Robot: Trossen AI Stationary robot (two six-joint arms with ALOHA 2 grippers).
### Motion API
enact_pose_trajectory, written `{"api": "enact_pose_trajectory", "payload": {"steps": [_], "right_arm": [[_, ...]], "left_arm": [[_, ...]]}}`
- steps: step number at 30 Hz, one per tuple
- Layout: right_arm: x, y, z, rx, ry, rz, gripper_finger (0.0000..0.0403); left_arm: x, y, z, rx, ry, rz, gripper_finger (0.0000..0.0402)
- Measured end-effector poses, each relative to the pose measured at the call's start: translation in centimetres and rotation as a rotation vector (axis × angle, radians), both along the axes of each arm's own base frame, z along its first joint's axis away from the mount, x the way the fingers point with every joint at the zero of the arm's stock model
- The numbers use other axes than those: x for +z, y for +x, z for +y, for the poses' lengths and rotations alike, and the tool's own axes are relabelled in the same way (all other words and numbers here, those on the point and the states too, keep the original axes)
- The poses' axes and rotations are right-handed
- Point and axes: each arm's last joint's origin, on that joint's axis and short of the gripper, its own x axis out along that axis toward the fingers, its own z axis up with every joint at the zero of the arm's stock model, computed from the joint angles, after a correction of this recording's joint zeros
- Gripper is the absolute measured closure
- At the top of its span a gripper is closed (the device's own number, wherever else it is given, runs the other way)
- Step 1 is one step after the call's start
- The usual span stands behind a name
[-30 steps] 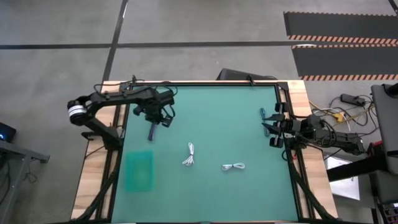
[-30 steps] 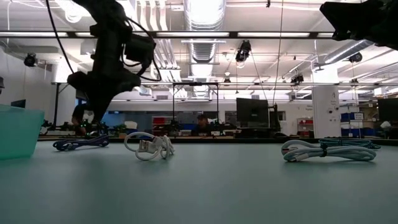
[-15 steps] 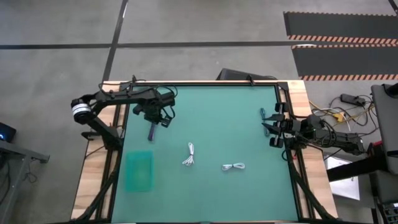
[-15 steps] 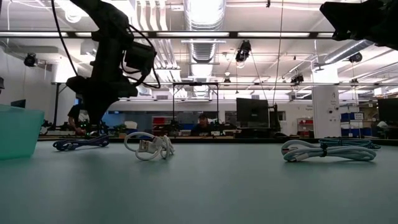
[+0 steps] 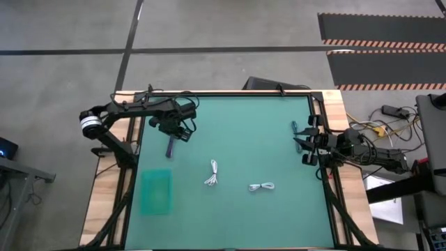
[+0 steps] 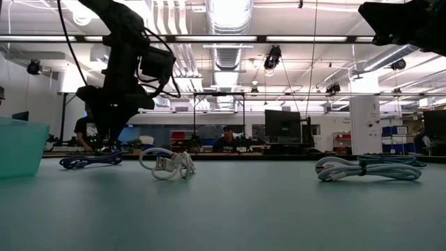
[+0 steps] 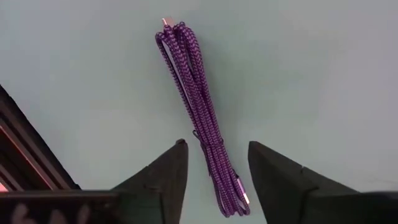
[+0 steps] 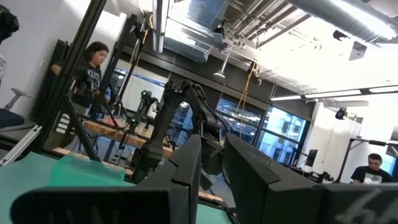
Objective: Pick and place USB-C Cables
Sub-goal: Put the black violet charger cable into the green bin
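Where mat lies bare, two white coiled USB-C Cables (image 5: 213,174) rest apart.

Left tool (image 6: 104,136): you see it hanging above the purple cable (image 6: 90,161), not touching it.
White cables: one coil (image 6: 167,164) near the middle of your surface (image 6: 223,209), another (image 6: 368,169) well apart on the other side.
Bin (image 6: 19,145): teal, at the picture's edge.
Right arm (image 6: 408,21): high in your corner.
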Motion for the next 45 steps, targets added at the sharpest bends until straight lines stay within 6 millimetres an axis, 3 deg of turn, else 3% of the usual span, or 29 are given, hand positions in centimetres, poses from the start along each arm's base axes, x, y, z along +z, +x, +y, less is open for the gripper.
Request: {"api": "enact_pose_trajectory", "payload": {"steps": [25, 45], "right_arm": [[0.0, 0.0, 0.0, 0.006, 0.015, 0.003, 0.0339], [-0.1, 0.0, 0.0, 0.006, 0.016, 0.006, 0.0339]], "left_arm": [[-3.7, -1.2, -0.6, 0.048, 0.031, 0.002, 0.0230], [-3.9, -1.1, -0.5, 0.049, 0.050, -0.012, 0.0230]]}}
